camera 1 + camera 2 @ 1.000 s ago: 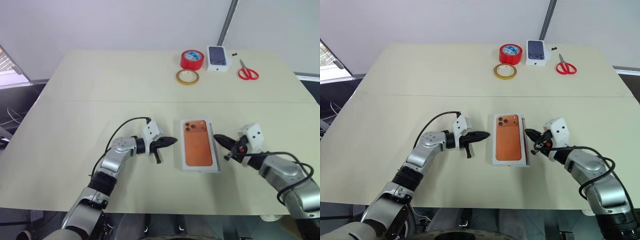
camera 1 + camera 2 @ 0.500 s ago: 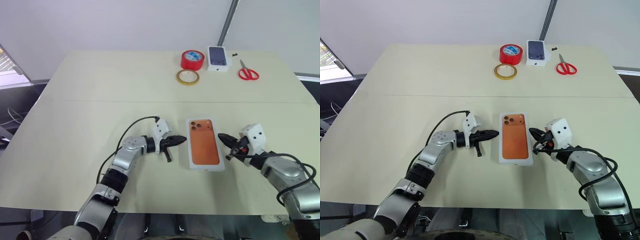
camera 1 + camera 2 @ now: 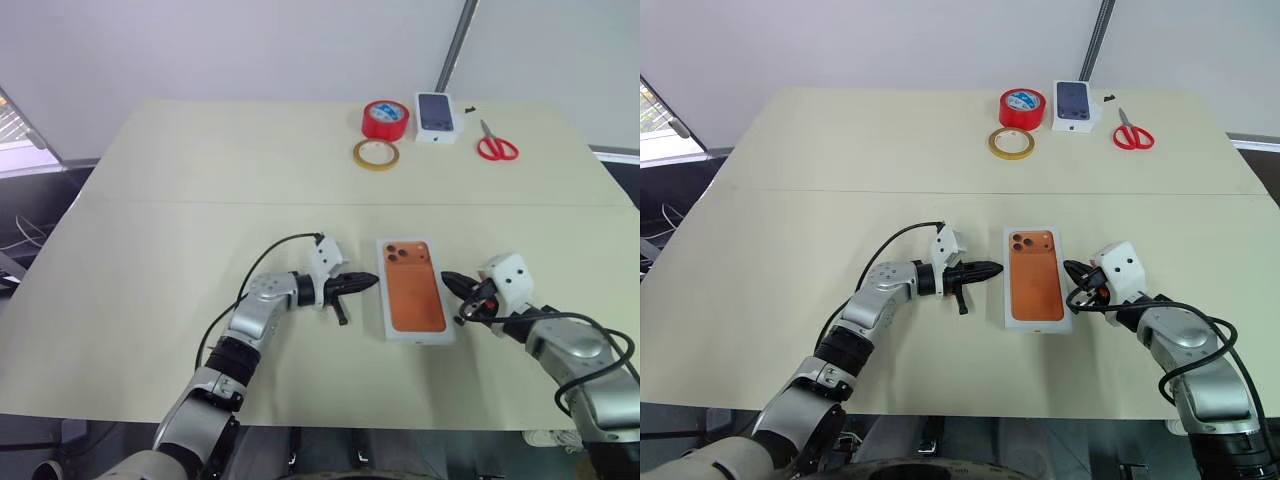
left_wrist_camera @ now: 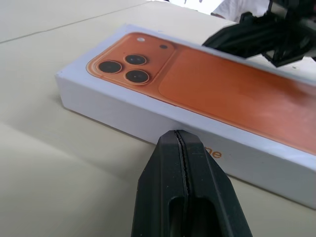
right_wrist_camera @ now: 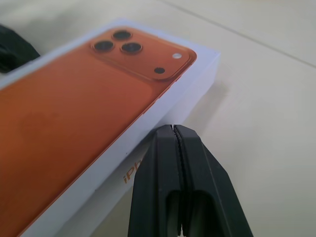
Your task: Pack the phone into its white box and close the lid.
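Observation:
The white box [image 3: 415, 300] lies shut on the table between my two grippers. The lid [image 4: 222, 94] on top bears an orange phone picture with three dark lenses, and orange lettering runs along its side wall. The phone itself is hidden. My left gripper [image 3: 372, 283] is shut, its tip against the box's left long side. My right gripper [image 3: 447, 279] is shut as well, with its tip at the right long side. In the right wrist view the closed fingers [image 5: 173, 148] sit right at the lid's wall [image 5: 168, 98].
At the table's far side stand a red tape roll [image 3: 384, 118], a tan tape ring [image 3: 374, 153], a small white box with a dark phone picture [image 3: 436, 116] and red scissors [image 3: 494, 146]. The near table edge runs just behind both arms.
The box has slid a little to the right with my left gripper at its side. My right gripper gave way slightly rightward. Both grippers stayed shut.

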